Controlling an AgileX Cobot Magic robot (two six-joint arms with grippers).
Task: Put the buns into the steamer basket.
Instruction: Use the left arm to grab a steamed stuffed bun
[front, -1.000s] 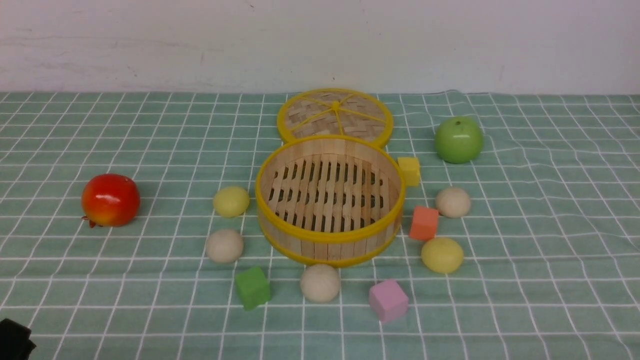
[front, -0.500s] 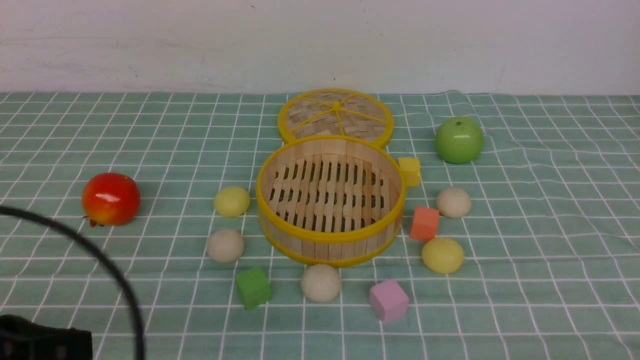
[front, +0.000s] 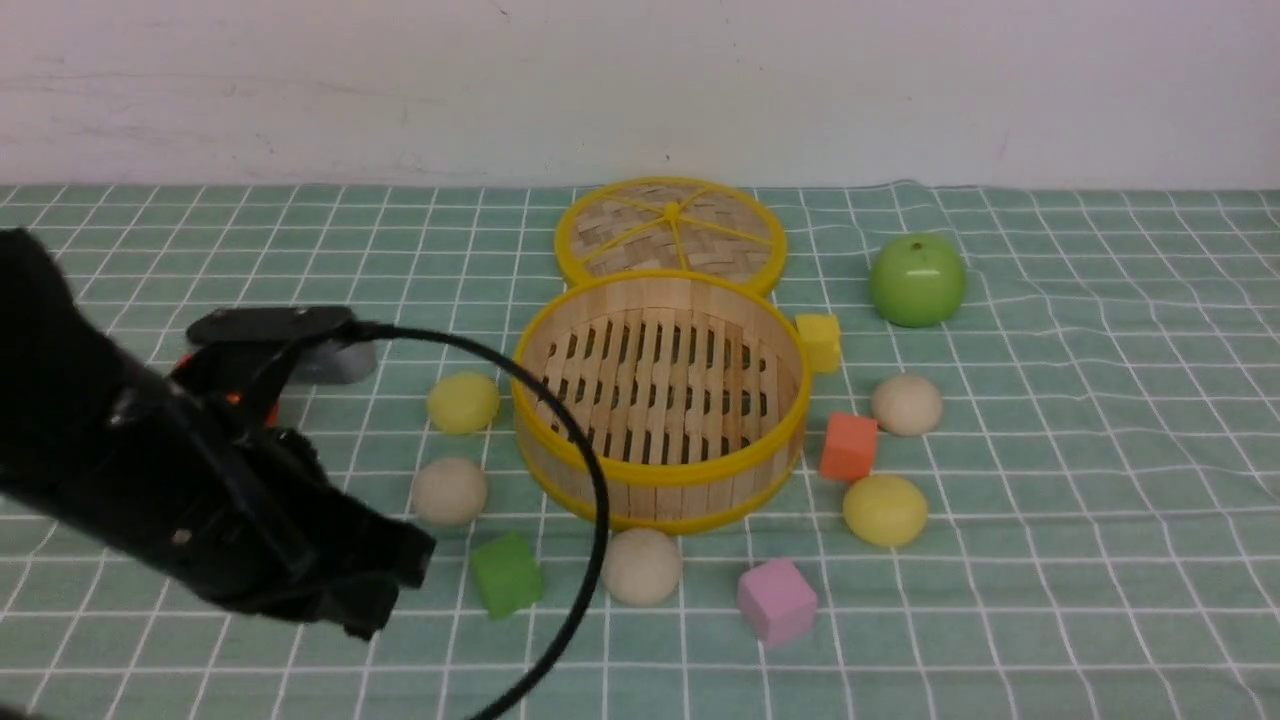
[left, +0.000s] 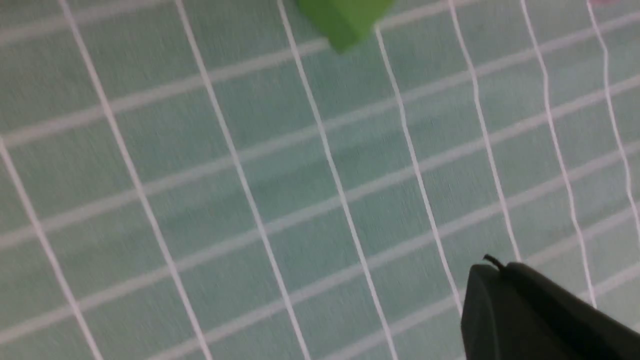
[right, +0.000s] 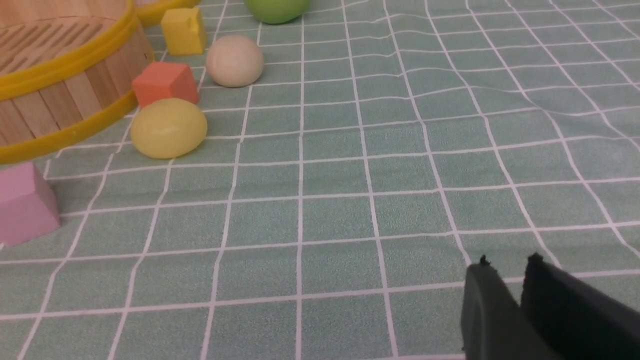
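Five buns (front: 449, 491) are lying loose around the empty steamer basket (front: 660, 492), each looking light, smooth and apt to roll, so best pinched across its widest girth; left gripper (front: 385, 585) hovering near a beige one, spread unreadable; right gripper (right: 507, 270) resting with fingers together

- Tablecloth (front: 1100, 500): pale green w/ white grid lines.
- Steamer basket (front: 655, 495): light wood strips, yellow rims.
- Lid (front: 640, 225): tan weave, yellow rim + spokes.
- Beige buns (front: 449, 491) (front: 640, 567) (front: 906, 404): plain off-white.
- Pale-yellow buns (front: 462, 402) (front: 884, 510): plain.
- Green cube (front: 506, 574), pink cube (front: 776, 600), orange cube (front: 848, 446), yellow cube (front: 820, 341): solid cols.
- Apple (front: 917, 280): glossy green.
- Left arm (front: 150, 470) + cable (front: 598, 490): black.
- Wall (front: 900, 90): white.
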